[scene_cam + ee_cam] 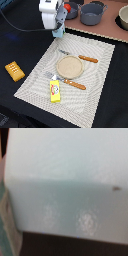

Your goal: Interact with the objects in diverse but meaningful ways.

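Pale blue carton [59, 32] sits clamped in the end effector [59, 30], lifted clear above the placemat's [95, 95] far corner; the wrist view, filled by its face, confirms the pinch.

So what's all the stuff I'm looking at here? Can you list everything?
Placemat: one, pale woven, centre of the dark table.
Plate: one, tan, round, on the placemat.
Knife: one, wooden handle, beyond the plate.
Fork: one, wooden handle, on the plate's near side.
Butter block: one, yellow, on the placemat's near part.
Cracker: one, orange-yellow, on the dark table at the exterior view's left.
Pots: two, grey, one two-handled, on the brown surface behind.
Carton: one, pale blue, at the gripper; fills the wrist view.
Gripper: one, white, at the carton; jaws not clear.
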